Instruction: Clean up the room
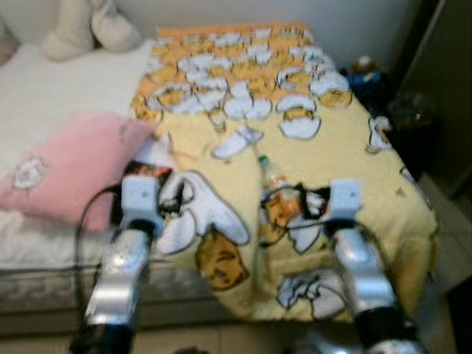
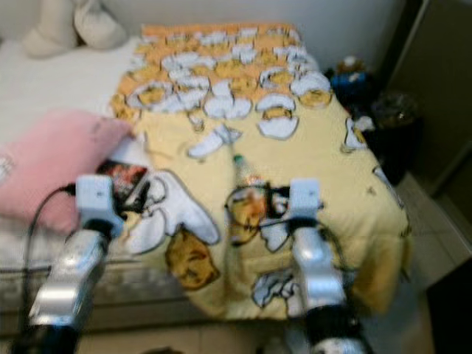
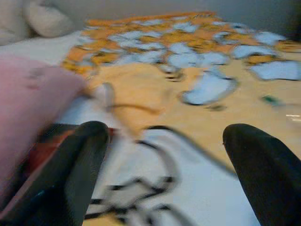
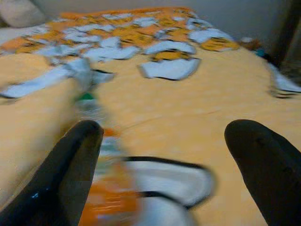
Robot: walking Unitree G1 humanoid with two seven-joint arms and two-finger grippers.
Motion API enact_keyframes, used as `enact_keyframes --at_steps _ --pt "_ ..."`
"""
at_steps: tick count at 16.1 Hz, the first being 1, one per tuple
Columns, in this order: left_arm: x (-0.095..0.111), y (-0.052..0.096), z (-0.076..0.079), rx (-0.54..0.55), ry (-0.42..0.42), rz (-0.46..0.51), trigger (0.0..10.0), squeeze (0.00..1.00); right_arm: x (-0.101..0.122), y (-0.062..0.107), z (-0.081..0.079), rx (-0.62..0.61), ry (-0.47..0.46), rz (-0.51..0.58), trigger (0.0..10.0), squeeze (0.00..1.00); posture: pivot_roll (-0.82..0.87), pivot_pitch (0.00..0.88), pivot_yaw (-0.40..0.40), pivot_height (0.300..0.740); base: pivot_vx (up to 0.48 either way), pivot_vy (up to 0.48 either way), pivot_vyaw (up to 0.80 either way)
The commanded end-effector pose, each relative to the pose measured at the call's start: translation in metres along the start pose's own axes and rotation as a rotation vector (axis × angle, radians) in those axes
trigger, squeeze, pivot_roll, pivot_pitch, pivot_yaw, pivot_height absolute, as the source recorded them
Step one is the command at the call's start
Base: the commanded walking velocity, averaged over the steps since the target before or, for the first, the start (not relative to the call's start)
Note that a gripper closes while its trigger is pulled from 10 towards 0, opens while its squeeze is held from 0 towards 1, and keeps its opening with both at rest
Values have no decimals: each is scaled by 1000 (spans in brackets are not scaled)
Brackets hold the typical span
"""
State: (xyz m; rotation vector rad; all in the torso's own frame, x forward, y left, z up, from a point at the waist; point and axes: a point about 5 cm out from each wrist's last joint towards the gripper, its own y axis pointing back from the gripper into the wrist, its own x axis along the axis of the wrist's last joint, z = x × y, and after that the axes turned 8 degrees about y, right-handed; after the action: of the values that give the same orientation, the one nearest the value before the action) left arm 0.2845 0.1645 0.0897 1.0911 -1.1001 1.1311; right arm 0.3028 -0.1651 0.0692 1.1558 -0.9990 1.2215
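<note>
Bottle (image 1: 274, 193) lies lengthwise on the blanket (image 1: 346, 147) near the bed's front edge. My right end effector (image 4: 162, 165) is spread wide just beside it for a grab. Left end effector (image 3: 160, 165) also wide, near the pink pillow (image 1: 70, 166) (views blurred).

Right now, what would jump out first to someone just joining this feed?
A yellow blanket printed with cartoon eggs covers the bed, with a plastic bottle lying on it just ahead of the open right gripper. A pink pillow sits at the robot's left, beside the open left gripper.
</note>
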Motion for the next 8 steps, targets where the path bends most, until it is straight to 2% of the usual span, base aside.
enact_keyframes --at_steps 1,5,8 --pt "8 3 -6 0 -16 31 10000 0 4 -6 -5 18 -19 -1 10000 0 -67 0 67 710 469 0 0" --pt "11 5 -5 -2 -29 37 10000 0 14 -19 -3 73 -44 -31 10000 0 -49 0 72 710 469 0 0" --pt "13 9 -7 -1 -28 38 10000 0 18 -30 -3 145 15 -75 10000 0 -28 0 78 710 0 0 0"
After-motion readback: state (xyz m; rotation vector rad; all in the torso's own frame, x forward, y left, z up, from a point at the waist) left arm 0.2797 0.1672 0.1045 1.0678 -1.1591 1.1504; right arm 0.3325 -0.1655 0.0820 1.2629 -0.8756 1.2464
